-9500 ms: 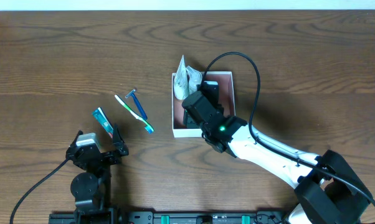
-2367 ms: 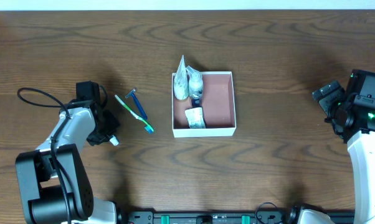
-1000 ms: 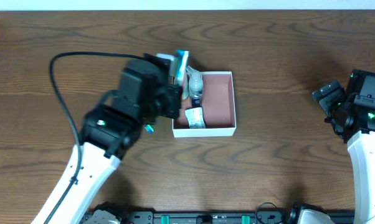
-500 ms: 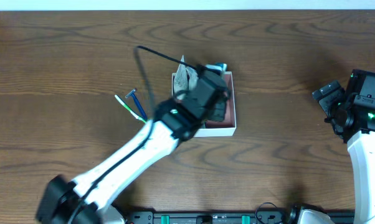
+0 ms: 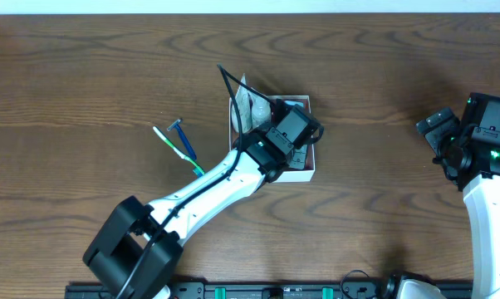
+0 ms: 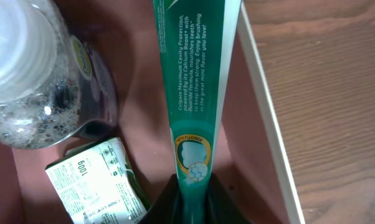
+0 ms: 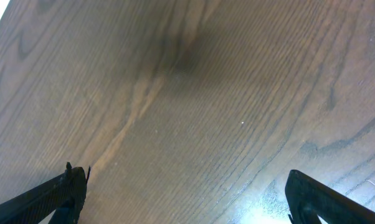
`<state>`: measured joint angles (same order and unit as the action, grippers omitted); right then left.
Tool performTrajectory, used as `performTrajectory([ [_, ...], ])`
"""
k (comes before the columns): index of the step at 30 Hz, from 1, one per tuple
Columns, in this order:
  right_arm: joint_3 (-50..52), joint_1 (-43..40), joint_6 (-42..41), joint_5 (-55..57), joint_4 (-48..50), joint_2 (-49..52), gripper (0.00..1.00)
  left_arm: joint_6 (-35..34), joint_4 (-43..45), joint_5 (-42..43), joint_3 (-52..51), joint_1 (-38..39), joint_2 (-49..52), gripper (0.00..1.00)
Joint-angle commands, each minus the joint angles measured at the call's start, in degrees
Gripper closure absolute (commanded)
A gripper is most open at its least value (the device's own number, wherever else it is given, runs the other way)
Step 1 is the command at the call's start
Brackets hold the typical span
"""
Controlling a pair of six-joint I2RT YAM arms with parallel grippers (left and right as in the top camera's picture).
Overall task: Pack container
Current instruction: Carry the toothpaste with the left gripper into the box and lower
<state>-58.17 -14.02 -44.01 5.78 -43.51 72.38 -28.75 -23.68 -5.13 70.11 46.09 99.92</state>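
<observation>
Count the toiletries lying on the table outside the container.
2: a green-and-white toothbrush and a blue razor, side by side left of the container. The left arm crosses the toothbrush's near end and could hide something small beneath it.

Robot lab: wood-grain table (image 5: 84,66), left arm (image 5: 208,187), right arm (image 5: 482,208).

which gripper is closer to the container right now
Left. The left gripper is over the container, holding a toothpaste tube inside it. The right gripper hangs open far off to its right, over the table.
</observation>
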Motion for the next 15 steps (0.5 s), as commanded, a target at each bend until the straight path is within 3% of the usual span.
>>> performTrajectory([
  [1,-0.55,-0.42,0.81,0.2,-0.02,0.17,0.01,-0.96,0.22,-1.84,0.96,-0.09,0.98,0.89],
  [9,-0.55,-0.42,0.81,0.2,-0.02,0.17,0.01,-5.88,-0.61,-5.07,0.94,-0.2,2.01,0.89],
  [15,-0.55,-0.42,0.81,0.2,-0.02,0.17,0.01,-5.88,-0.61,-5.05,0.94,-0.2,2.01,0.89],
])
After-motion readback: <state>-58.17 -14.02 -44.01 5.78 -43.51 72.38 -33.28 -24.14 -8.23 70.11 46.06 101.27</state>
